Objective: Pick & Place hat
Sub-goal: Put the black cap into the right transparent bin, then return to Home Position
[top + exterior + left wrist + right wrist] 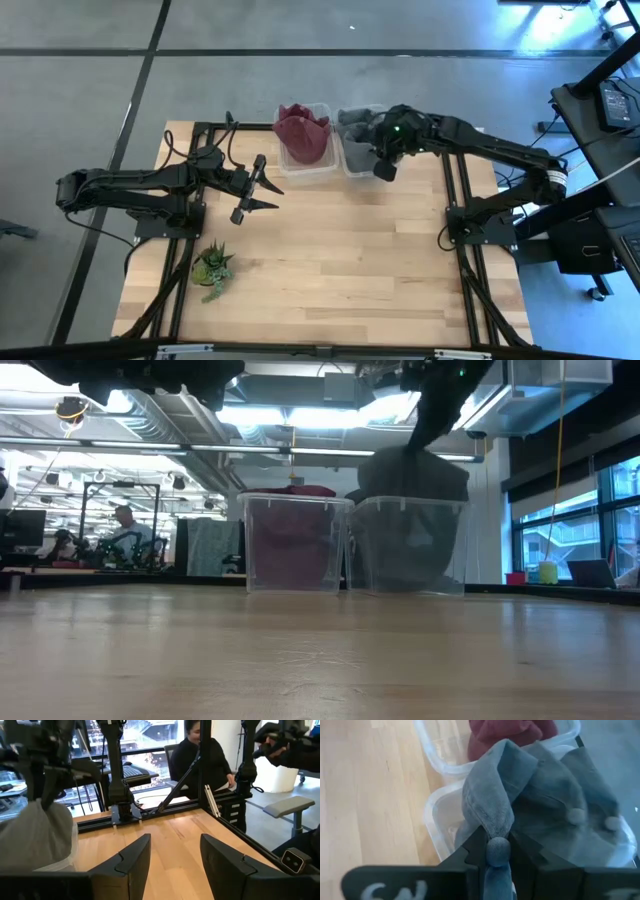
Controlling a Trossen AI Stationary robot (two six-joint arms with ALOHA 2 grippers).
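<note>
A grey hat point(545, 795) hangs partly in the right clear bin point(358, 160) at the table's far edge. It also shows in the low view point(412, 475), rising above the bin's rim. A dark red hat point(301, 133) lies in the left clear bin point(292, 545). My right gripper point(497, 851) is over the right bin point(383, 160) and is shut on the grey hat. My left gripper point(262, 190) is open and empty above the table, left of the bins. Its fingers show in the left wrist view point(172, 855). My right gripper pinches a raised fold of the grey hat's cloth point(490, 820) between its two fingers, coming from above and pointing down. The hat hangs below the fingers, with its lower part inside the right bin point(405, 550).
A small green plant point(212, 268) stands at the table's near left. Black frame rails point(455, 190) run along the table's sides. A person point(200, 755) sits beyond the table. Bare wood lies in the middle and near part of the table point(340, 270).
</note>
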